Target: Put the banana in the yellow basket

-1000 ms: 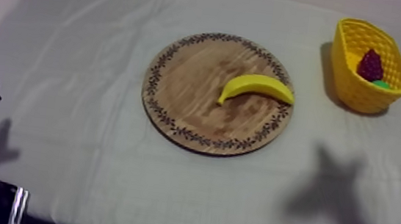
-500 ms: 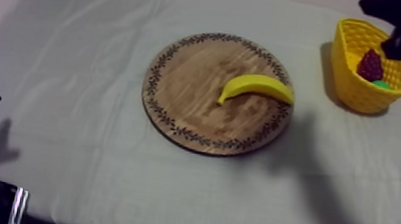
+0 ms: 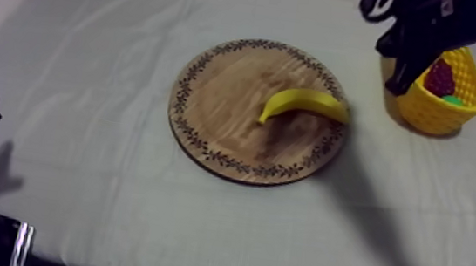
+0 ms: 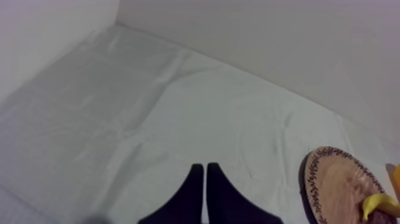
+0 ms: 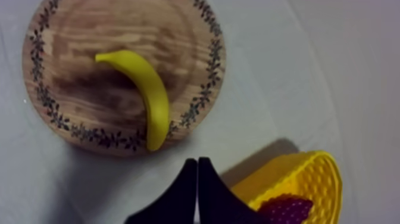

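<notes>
One right end effector (image 5: 197, 162), fingers together, aloft between banana (image 5: 149, 101) and yellow basket (image 5: 309, 173).

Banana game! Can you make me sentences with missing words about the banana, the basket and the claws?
1. The banana lies on the wooden board, whose shape is ____.
2. The basket beside the board is coloured ____.
3. The number of fruits on the board is ____.
4. Open or shut? The right claw, near the basket, and the left claw are both ____.

Missing words: round, yellow, one, shut.
</notes>
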Robot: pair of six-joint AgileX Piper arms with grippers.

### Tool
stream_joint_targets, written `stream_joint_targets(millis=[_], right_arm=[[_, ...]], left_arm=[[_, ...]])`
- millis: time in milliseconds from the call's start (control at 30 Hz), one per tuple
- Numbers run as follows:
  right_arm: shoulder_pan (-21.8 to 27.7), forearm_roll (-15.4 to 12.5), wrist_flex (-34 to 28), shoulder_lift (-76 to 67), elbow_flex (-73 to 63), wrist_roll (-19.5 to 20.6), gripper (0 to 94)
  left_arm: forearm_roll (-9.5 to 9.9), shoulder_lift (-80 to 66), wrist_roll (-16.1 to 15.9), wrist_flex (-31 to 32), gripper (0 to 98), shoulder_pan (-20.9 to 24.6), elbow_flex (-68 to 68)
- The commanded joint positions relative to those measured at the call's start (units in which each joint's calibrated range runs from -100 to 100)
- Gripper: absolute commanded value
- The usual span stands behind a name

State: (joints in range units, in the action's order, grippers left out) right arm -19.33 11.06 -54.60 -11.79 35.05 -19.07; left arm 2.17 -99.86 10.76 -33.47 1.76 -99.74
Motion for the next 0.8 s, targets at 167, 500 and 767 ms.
stream_joint_targets(millis=[167, 500, 767], right_arm=[[-1.16, 1.5, 0.29, 5.17, -1.06, -2.32, 0.8], [-3.49, 3.48, -0.95, 9.34, -4.71, -2.57, 1.4], [-3.03, 1.25, -2.15, 9.66, -4.93, -5.81, 69.2]], left_arm=[[0.0, 0.03, 0.01, 0.0, 0.1, 0.01, -0.04], [0.0, 0.03, 0.01, 0.0, 0.1, 0.01, -0.04], [0.0, 0.03, 0.01, 0.0, 0.1, 0.01, -0.04]])
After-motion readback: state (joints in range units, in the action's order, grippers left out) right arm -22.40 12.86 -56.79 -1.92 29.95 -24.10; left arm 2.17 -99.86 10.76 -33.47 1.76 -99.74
